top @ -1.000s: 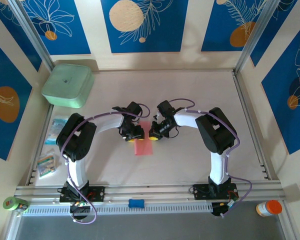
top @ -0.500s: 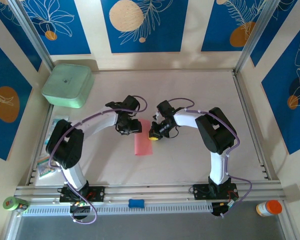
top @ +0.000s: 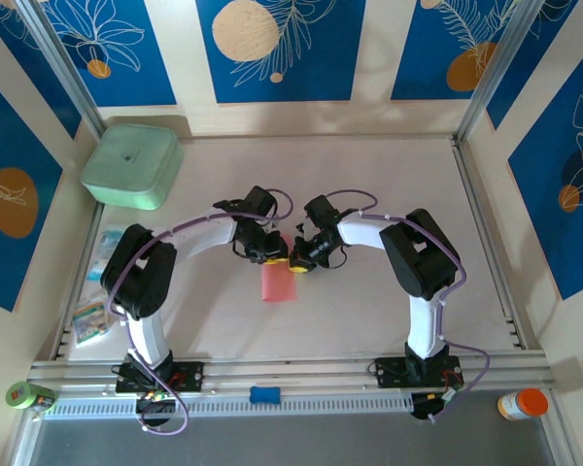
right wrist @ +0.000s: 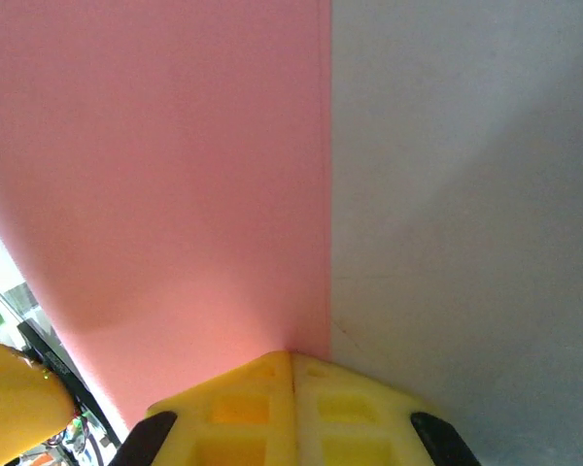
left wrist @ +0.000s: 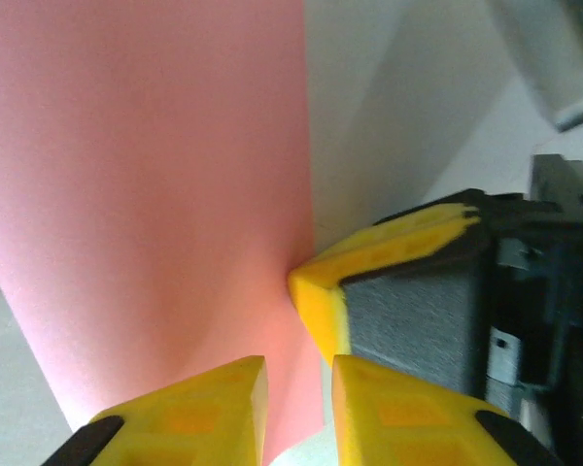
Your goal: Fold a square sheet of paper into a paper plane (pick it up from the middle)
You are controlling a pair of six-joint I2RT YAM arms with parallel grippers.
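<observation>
The folded square sheet of paper (top: 277,280) is laid flat mid-counter (top: 369,175). The right fingers (right wrist: 243,398), pressed together, are set on its edge; the left fingers (left wrist: 204,408) are narrowly parted alongside. The edge should be kept pinned while pinched squarely, never dragged

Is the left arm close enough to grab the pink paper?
Probably yes. The left gripper sits right at the paper's middle, slightly open over it, with nothing between. The shut right gripper crowds close beside it.
</observation>
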